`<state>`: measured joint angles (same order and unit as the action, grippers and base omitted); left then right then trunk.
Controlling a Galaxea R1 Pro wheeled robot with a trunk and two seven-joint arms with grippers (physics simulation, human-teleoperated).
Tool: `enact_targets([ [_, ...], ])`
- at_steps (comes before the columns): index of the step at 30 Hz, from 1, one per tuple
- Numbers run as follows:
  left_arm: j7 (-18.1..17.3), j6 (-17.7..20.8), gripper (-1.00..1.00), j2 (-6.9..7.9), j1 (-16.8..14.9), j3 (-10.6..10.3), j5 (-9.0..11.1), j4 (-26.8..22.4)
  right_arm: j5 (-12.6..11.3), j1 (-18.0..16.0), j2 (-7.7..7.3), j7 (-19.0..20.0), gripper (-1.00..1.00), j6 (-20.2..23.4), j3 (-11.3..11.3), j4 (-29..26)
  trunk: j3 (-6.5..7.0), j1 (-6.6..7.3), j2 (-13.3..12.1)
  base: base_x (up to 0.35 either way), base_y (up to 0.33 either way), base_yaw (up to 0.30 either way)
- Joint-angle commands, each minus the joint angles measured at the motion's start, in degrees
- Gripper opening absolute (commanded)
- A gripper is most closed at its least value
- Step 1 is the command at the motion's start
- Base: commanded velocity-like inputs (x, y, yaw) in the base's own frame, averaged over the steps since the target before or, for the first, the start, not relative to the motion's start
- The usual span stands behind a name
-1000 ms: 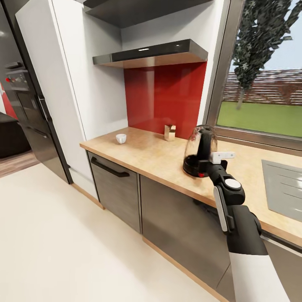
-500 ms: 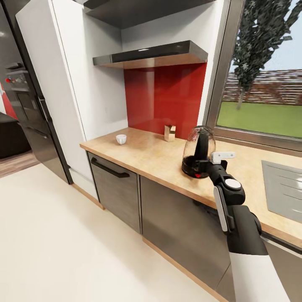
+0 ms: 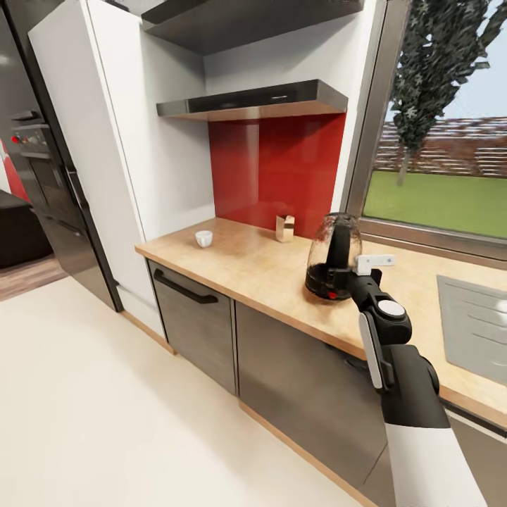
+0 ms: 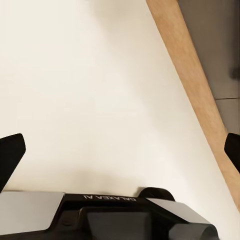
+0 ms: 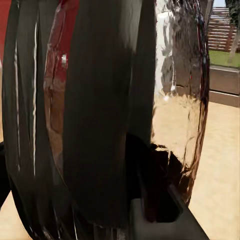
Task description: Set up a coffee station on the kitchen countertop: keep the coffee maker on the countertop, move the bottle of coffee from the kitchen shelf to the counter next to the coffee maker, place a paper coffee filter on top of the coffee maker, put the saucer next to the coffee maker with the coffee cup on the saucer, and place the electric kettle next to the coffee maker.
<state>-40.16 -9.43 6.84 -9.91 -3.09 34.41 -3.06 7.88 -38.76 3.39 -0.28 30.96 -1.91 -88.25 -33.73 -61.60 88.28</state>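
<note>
My right gripper is shut on the black handle of the electric kettle, a clear glass jug on a black base. The kettle stands upright at or just above the wooden countertop, near its front edge; the right wrist view shows the kettle very close. A small white coffee cup sits on the counter's left end. A small tan object stands by the red backsplash. My left gripper hangs open over the pale floor.
Two dark shelves hang above the counter's left part. A metal sink drainer lies at the right. A tall white cabinet and a dark oven column stand at the left. A window is behind the counter.
The whole head view has shifted down slightly, so the camera moved. The kettle has drifted a little to the left in my right gripper.
</note>
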Motion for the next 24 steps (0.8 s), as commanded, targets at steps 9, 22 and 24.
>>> enact_targets([
  [9, -0.1, -0.4, 1.0, -0.15, 0.0, -0.4, 0.1, 0.1, 0.4, -1.5, -0.05, 0.1, -1.0, 2.3, 0.0, -0.2, 1.57, 1.99, -3.6, 0.0, 0.0, 0.0],
  [22, -0.1, -0.4, 1.0, -0.16, 0.0, -0.4, 0.1, 0.1, 0.3, -2.6, -0.46, 0.3, -1.0, 2.8, -0.1, -0.2, 3.9, 4.84, -8.8, 0.0, 0.0, 0.0],
  [24, -0.1, -0.4, 1.0, -0.16, -0.1, -0.4, 0.1, 0.1, 0.3, -2.6, -0.48, 0.4, -1.0, 2.8, -0.1, -0.2, 4.26, 5.28, -9.6, 0.0, 0.0, 0.0],
])
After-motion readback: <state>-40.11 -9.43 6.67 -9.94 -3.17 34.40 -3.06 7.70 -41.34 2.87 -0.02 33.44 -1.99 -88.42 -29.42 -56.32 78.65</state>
